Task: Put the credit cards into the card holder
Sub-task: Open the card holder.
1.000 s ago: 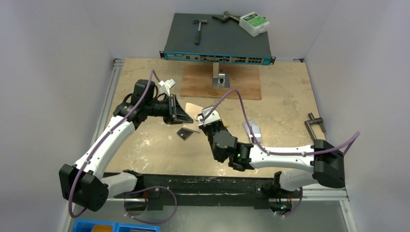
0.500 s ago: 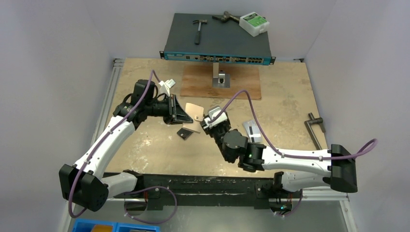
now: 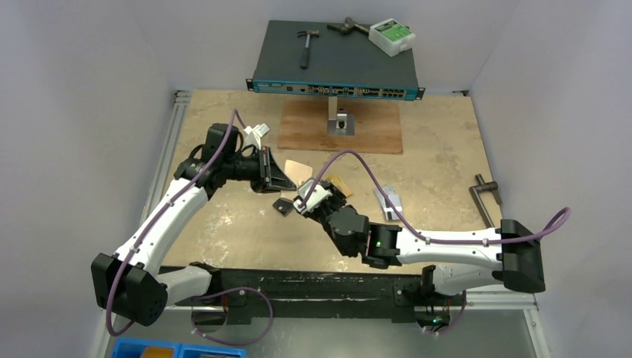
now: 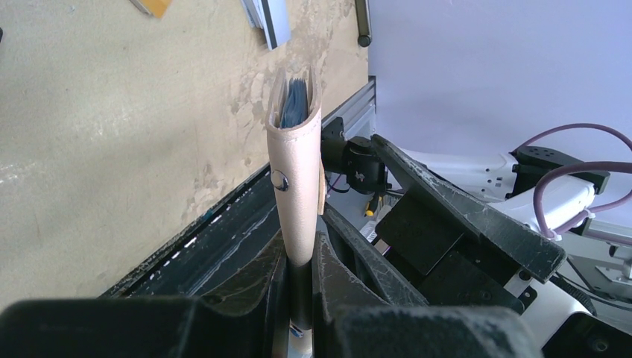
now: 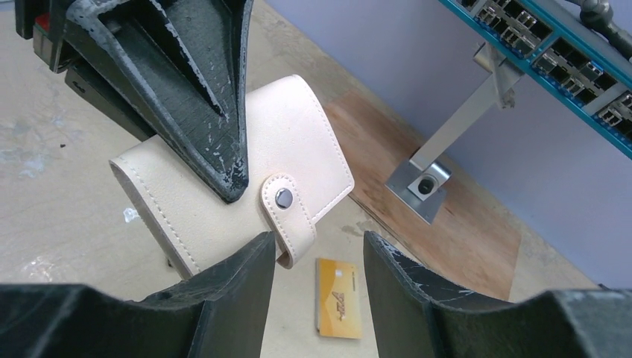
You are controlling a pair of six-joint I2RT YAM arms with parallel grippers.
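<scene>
The left claw point(image 4: 300, 253) grips the folded wallet point(image 5: 298, 127), and the right claw point(image 5: 319, 253) is open and empty at its snap tab point(image 5: 287, 216), which I think it must pull open next.

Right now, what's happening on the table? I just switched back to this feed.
The left gripper is clamped on the beige card holder, holding it folded. The right gripper is open and empty, its jaws lined up just short of the holder's snap tab. The orange-yellow card, the black card and the silver-grey cards lie loose on the table.
</scene>
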